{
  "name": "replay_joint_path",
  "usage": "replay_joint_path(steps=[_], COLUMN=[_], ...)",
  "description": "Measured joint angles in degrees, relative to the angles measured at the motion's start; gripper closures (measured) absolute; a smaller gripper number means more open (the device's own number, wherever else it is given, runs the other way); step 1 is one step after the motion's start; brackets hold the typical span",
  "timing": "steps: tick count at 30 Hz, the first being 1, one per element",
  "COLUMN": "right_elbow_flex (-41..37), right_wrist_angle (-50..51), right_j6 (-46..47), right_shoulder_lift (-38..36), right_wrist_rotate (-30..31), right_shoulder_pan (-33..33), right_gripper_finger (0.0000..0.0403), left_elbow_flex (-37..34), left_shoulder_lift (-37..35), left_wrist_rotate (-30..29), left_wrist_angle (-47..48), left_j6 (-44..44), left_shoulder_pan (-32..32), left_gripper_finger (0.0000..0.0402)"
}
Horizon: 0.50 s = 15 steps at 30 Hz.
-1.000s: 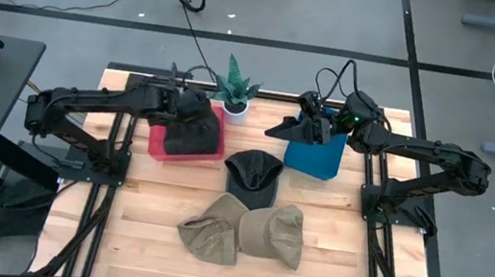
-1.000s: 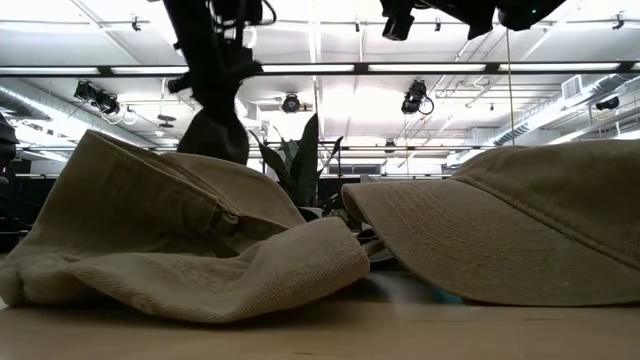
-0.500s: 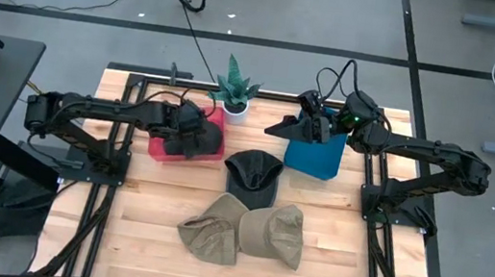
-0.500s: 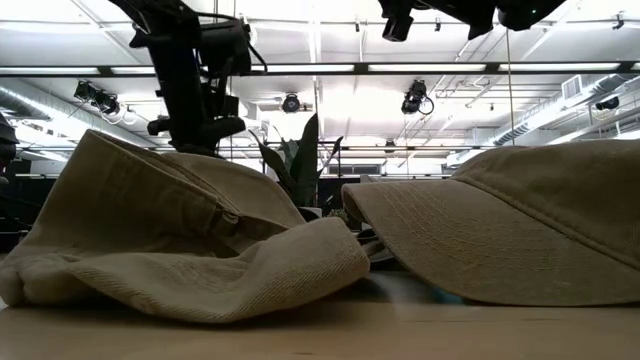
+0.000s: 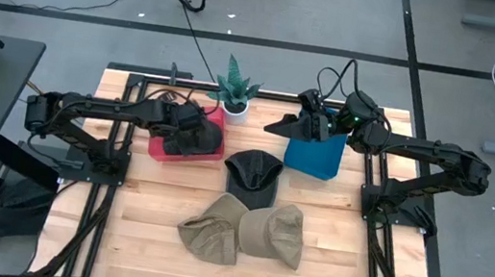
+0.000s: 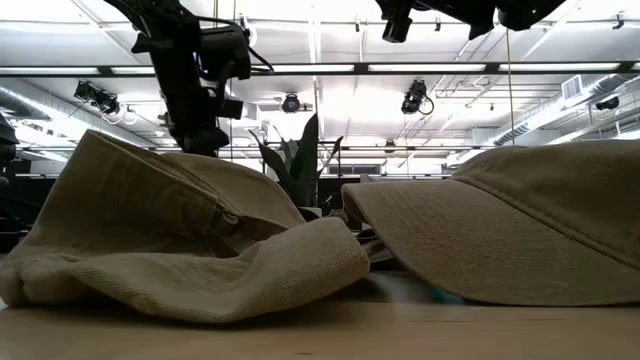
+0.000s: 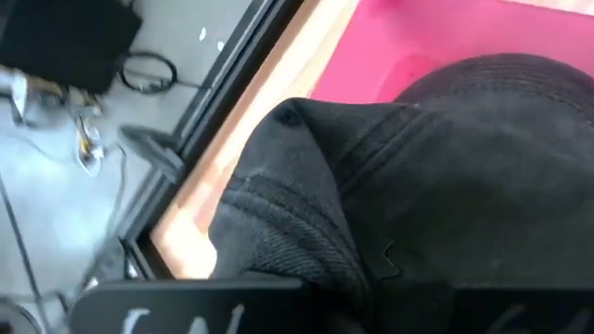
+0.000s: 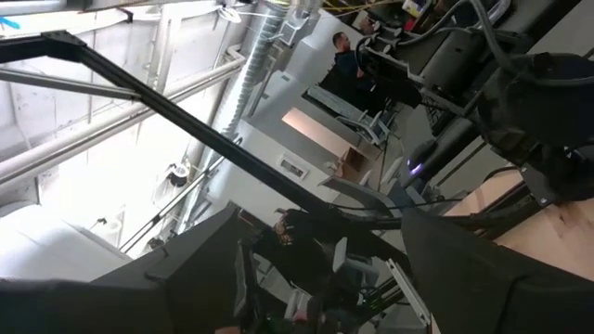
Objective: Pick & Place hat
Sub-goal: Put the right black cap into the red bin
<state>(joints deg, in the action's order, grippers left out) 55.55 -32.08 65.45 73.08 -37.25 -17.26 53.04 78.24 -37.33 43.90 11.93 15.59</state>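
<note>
A black hat lies in the red bin at the table's far left; in the left wrist view its crown fills the pink bin. My left gripper is low over it, shut on it. My right gripper hovers over the blue bin, open and empty. A second black hat rests crown-up on the table between the bins. Two tan hats lie near the front edge. My left gripper has a bunched fold of the black hat's crown between its fingers, which come down from above. The hat rests in the red bin beneath it. My right gripper holds nothing, clear of the blue bin. Its fingers point toward the table's left.
A potted plant stands at the far edge between the two bins. In the low view the tan hats fill the foreground and hide the bins. Bare wood shows on the near left and near right.
My left gripper has come down toward the red bin with the black hat. The hat hung below the fingers a second ago and now lies in the bin.
</note>
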Motion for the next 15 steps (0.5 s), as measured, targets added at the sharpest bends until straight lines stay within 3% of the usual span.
replay_joint_path(steps=[4,8,11,15], right_elbow_flex=[0.0,0.0,0.0,0.0], right_wrist_angle=[0.0,0.0,0.02,0.02], right_j6=[0.08,0.19,0.82,1.36], right_shoulder_lift=[0.0,0.0,0.0,0.0], right_wrist_rotate=[0.39,0.88,1.08,1.31], right_shoulder_pan=[0.0,0.0,0.0,0.0], right_gripper_finger=[0.0099,0.0099,0.0099,0.0099], left_elbow_flex=[0.0,0.0,-0.66,-2.35], left_shoulder_lift=[0.0,0.0,0.0,0.02], left_wrist_rotate=[0.01,3.13,5.08,10.71], left_wrist_angle=[-3.0,-5.01,-4.95,-4.45], left_j6=[-8.34,-11.41,-9.23,-0.03], left_shoulder_pan=[1.48,3.26,4.64,7.03], left_gripper_finger=[0.0378,0.0378,0.0378,0.0377])
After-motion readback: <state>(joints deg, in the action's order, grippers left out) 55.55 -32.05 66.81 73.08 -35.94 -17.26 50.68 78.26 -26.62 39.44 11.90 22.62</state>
